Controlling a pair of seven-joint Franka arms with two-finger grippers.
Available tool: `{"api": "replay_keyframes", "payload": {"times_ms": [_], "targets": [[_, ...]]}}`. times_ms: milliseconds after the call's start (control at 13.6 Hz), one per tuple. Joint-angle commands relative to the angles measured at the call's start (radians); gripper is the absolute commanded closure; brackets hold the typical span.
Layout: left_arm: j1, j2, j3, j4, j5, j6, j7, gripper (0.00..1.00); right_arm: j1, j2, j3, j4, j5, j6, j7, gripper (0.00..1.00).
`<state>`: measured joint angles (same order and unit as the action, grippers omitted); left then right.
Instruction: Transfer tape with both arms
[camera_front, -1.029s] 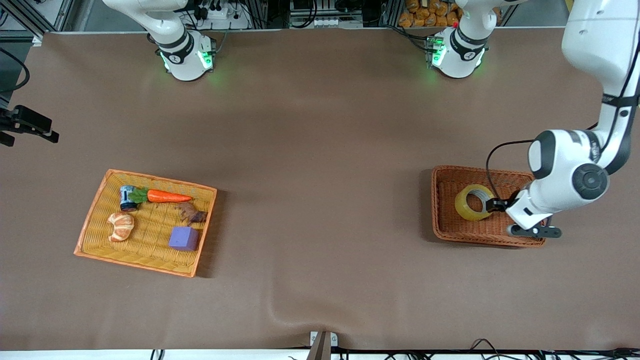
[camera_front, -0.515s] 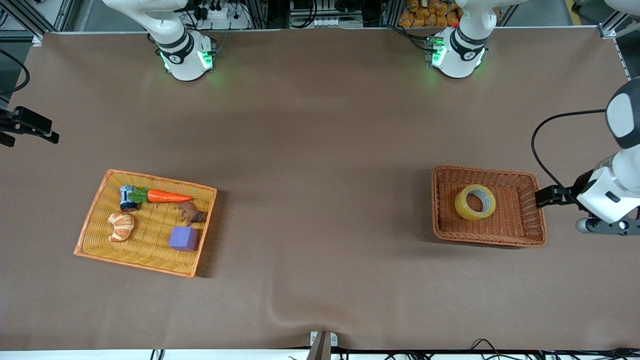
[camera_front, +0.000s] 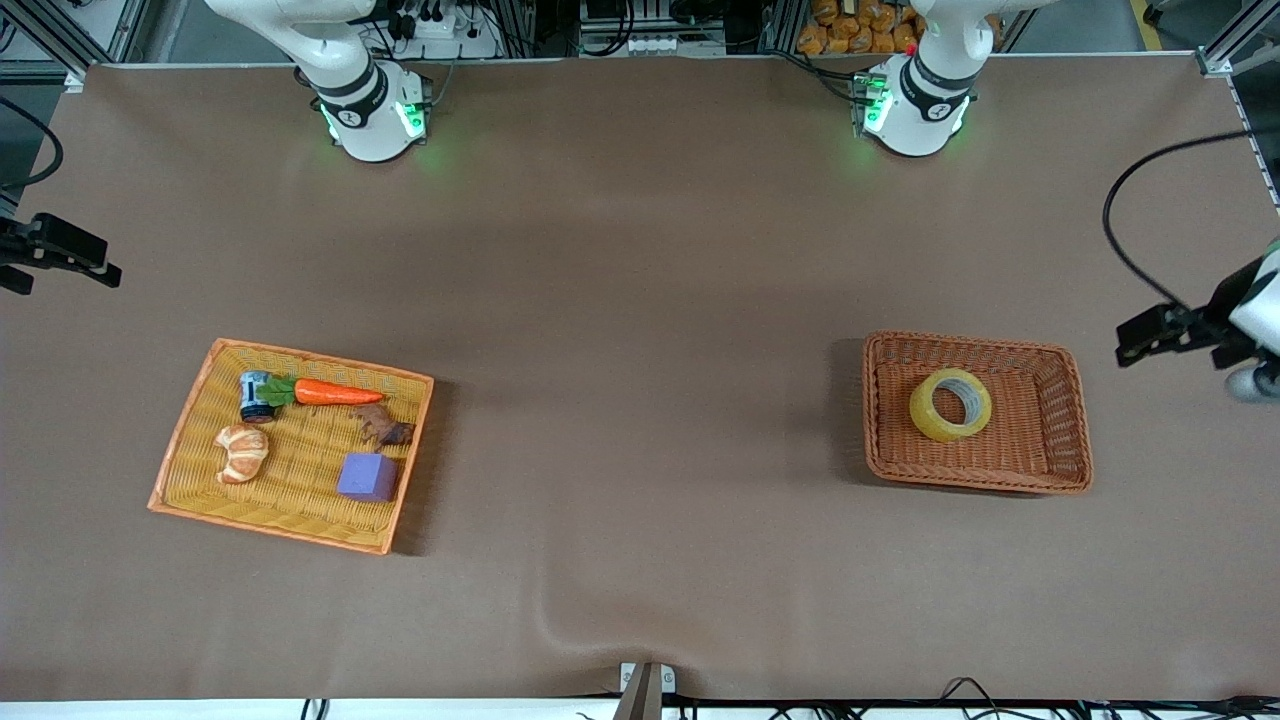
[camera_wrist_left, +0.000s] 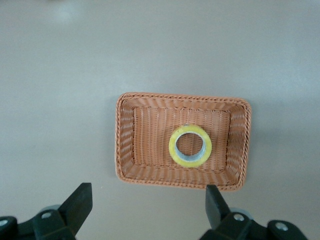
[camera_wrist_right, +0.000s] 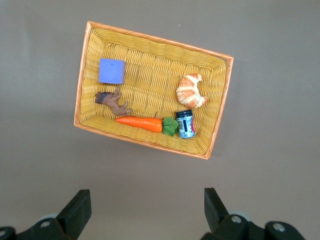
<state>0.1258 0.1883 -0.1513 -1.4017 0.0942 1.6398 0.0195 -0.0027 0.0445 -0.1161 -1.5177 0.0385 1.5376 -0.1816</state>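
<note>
The tape (camera_front: 950, 404), a yellowish ring with a pale core, lies flat in the brown wicker basket (camera_front: 1060, 430) toward the left arm's end of the table. It also shows in the left wrist view (camera_wrist_left: 190, 145). My left gripper (camera_wrist_left: 149, 192) is open and empty, high over bare table beside that basket (camera_wrist_left: 125, 135). Only part of the left arm (camera_front: 1262, 300) shows in the front view, at its edge. My right gripper (camera_wrist_right: 147, 197) is open and empty, high over bare table beside the yellow basket (camera_wrist_right: 150, 40).
The yellow basket (camera_front: 190, 430) toward the right arm's end holds a carrot (camera_front: 335, 392), a croissant (camera_front: 242, 452), a purple block (camera_front: 367, 476), a brown toy animal (camera_front: 383, 427) and a small blue-white can (camera_front: 255, 394). A black cable (camera_front: 1125, 240) loops off the left arm.
My left arm has drawn away from over the brown basket, toward its end of the table and upward. The tape stays lying in the basket. The yellow basket's contents have not moved.
</note>
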Motion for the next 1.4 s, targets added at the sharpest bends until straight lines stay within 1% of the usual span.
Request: {"api": "replay_keyframes", "payload": {"times_ms": [0, 221, 882, 1324], "targets": [[0.005, -0.038, 0.001, -0.019, -0.019, -0.034, 0.008, 0.00, -0.011, 0.005, 0.009, 0.010, 0.018, -0.007, -0.003, 0.00], [0.011, -0.055, 0.007, -0.022, -0.051, -0.054, 0.014, 0.00, -0.016, 0.005, 0.009, 0.010, 0.018, -0.004, -0.004, 0.00], [0.009, -0.095, 0.004, -0.054, -0.056, -0.057, 0.019, 0.00, -0.016, 0.006, 0.007, 0.011, 0.018, -0.007, -0.004, 0.00], [-0.026, -0.210, 0.015, -0.184, -0.073, -0.058, 0.007, 0.00, -0.017, 0.009, 0.007, 0.013, 0.017, -0.008, -0.006, 0.00]]}}
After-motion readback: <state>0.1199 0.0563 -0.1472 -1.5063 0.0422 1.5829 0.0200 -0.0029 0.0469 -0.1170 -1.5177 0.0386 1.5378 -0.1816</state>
